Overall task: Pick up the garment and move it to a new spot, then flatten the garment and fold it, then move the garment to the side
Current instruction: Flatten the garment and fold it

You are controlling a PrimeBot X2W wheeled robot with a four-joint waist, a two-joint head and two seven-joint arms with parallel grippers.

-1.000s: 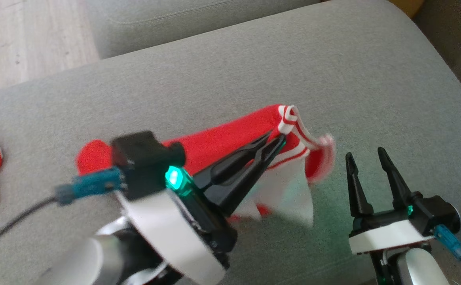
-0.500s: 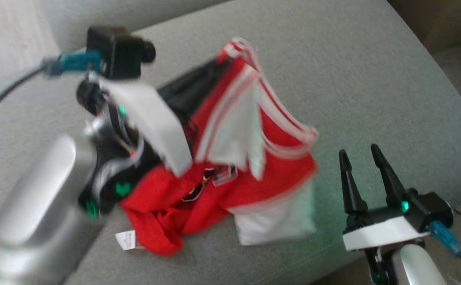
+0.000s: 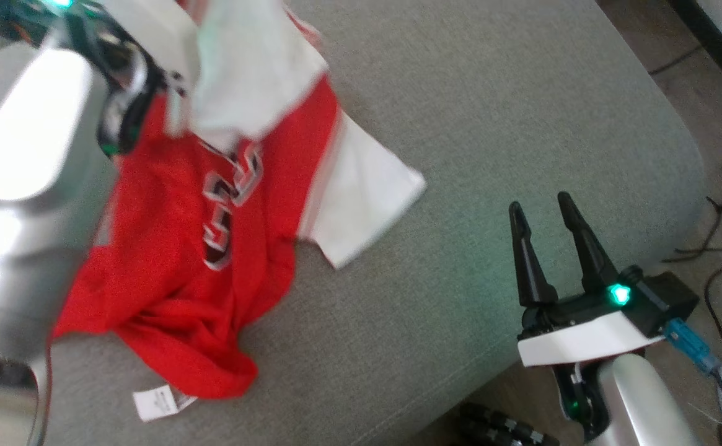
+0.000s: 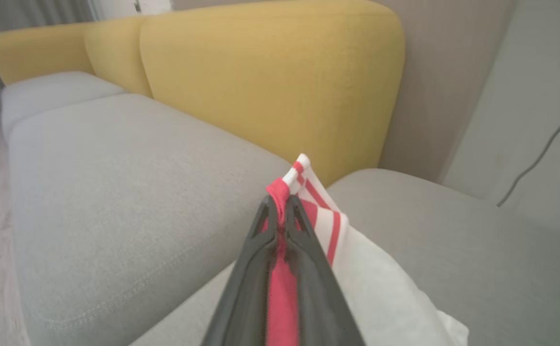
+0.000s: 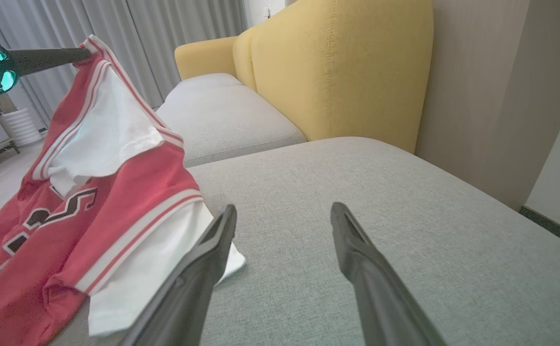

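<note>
Step in hand: by my reading, lowering the red-and-white sports jersey with dark numerals on its chest (image 3: 199, 248) onto the grey fabric sofa seat (image 3: 491, 93) at a new spot
Left pincer (image 4: 280, 204): clamped tight on a red, white-striped trim edge of the jersey; raised above the seat
Right pincer (image 3: 540, 204): spread wide and holding nothing; raised above the seat near its front edge, near the white sleeve but apart from it
Jersey position: hanging from the held edge; lower half rumpled on the seat; small white care label (image 3: 156, 402) flat at the hem
Doing it well: lay the cloth down without dragging the hem, or it will likely twist; move slowly to limit swing; the free pincer could take a second corner so the cloth spreads for laying flat
Risk: the narrow trim slipping from the fingers
</note>
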